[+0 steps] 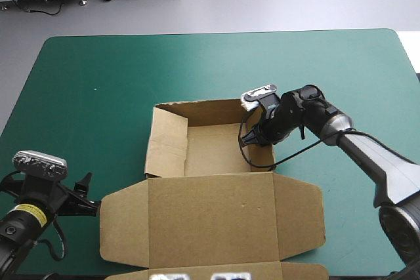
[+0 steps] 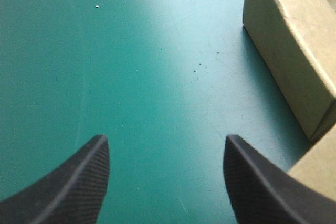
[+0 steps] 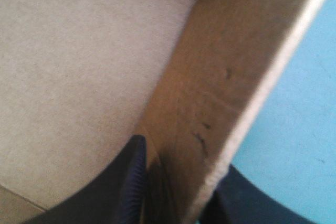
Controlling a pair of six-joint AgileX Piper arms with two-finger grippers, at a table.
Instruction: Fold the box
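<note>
Wall of the brown box sits between the right pincer's closing fingers; left pincer spread above the bench beside it.

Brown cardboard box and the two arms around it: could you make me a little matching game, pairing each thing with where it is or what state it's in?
Things
1. Left black fin-fingered end effector
2. Right black fin-fingered end effector
3. Wide flat lid of the brown cardboard box
4. Teal-green table cover

Places or states
A. Lies flat toward the table's near edge
B. Closing on the box's right wall
C. Open, over bare cover beside the box
D. Spread under everything else

Pairs: 1-C, 2-B, 3-A, 4-D
</note>
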